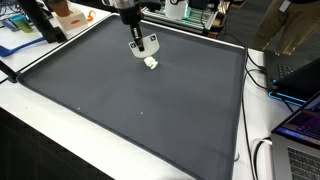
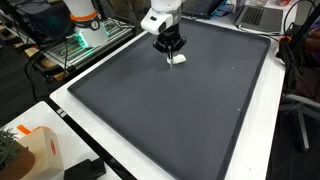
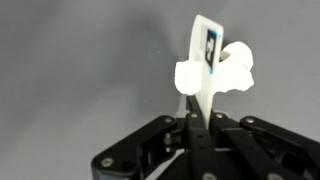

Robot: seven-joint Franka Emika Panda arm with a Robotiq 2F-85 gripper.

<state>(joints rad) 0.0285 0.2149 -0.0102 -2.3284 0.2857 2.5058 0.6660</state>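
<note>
Your jaws are clamped on a thin flat white piece, which sticks out past the fingertips beside a separate lumpy white thing. In both exterior views it sits low over the dark mat covering the surface, near one edge. Whether it touches the mat isn't clear.

we see even, bright indoor light in both exterior views; the dark mat shows a soft sheen and only faint shadows. in the wrist view the white piece is overexposed, its edges soft, and the gripper close to the lens looks blurred. all frames are coarse.
</note>
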